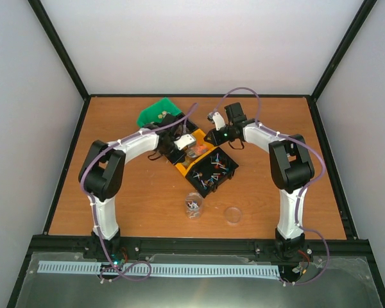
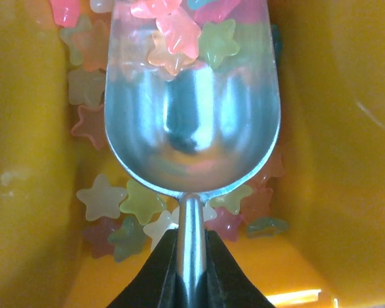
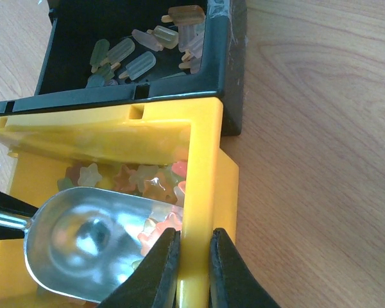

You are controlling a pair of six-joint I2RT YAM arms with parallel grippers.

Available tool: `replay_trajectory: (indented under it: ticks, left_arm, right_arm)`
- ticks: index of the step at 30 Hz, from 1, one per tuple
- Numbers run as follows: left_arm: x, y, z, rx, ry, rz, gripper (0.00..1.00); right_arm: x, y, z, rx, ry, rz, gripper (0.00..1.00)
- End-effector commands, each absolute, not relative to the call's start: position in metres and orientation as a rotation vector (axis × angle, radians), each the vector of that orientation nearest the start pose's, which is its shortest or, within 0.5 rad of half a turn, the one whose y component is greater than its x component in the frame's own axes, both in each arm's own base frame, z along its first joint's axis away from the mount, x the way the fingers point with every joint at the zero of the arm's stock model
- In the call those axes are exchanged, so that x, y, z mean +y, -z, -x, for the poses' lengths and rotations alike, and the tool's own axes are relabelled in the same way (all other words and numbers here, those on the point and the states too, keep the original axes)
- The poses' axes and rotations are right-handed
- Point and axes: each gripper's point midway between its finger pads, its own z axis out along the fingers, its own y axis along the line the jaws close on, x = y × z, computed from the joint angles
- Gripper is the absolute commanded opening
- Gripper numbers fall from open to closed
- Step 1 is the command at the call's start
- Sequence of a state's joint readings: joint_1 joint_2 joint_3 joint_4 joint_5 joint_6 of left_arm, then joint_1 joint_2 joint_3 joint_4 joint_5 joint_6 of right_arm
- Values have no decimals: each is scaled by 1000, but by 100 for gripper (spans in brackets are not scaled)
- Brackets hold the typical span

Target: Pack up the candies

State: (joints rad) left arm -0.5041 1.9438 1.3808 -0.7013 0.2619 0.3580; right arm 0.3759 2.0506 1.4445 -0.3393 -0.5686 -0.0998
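Left gripper [image 2: 191, 273] was clenched on the scoop [image 2: 192, 122] handle; right gripper [image 3: 194, 269] pinched the yellow bin [image 3: 202, 147] wall.
The scoop bowl carried a few star candies [image 2: 179, 35] at its front, near the top of the frame, and more lay under it in the yellow bin. The black bin [image 3: 221, 70], touching it, held lolly-shaped candies [image 3: 138, 64], most slanting from upper right to lower left. A clear jar [image 1: 193, 205] with some candies stood on the wooden table [image 1: 115, 199], between white walls.

Lying as pastel star candies [image 2: 104, 199] in yellow bin [image 2: 25, 160], few sitting in scoop [image 2: 192, 128], lollies [image 3: 138, 64] resting in black bin [image 3: 226, 64]
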Motion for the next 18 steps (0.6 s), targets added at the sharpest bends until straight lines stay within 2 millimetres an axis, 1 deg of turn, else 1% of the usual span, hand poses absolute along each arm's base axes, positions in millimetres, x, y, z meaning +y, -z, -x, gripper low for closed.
replay_trajectory:
  ticks: [1,4,7,11,12,14,18]
  left_arm:
    - [-251,-41,-356,2504,556,-1142,1]
    - [-242,-55,-360,2454,592,-1098,1]
    - [-231,-62,-358,2410,582,-1116,1]
    - [-216,-67,-354,2391,565,-1123,1]
    - [-214,-69,-355,2373,567,-1119,1]
    - [-209,-70,-354,2348,570,-1121,1]
    - [-205,-71,-344,2304,574,-1165,1]
  right_arm:
    - [278,-68,-408,2370,-854,949,3]
    - [275,-69,-410,2370,-838,949,3]
    - [270,-68,-413,2381,-827,936,3]
    - [265,-72,-416,2378,-820,927,3]
    - [264,-72,-416,2376,-820,930,3]
    - [263,-73,-415,2373,-821,937,3]
    - [261,-75,-416,2373,-813,945,7]
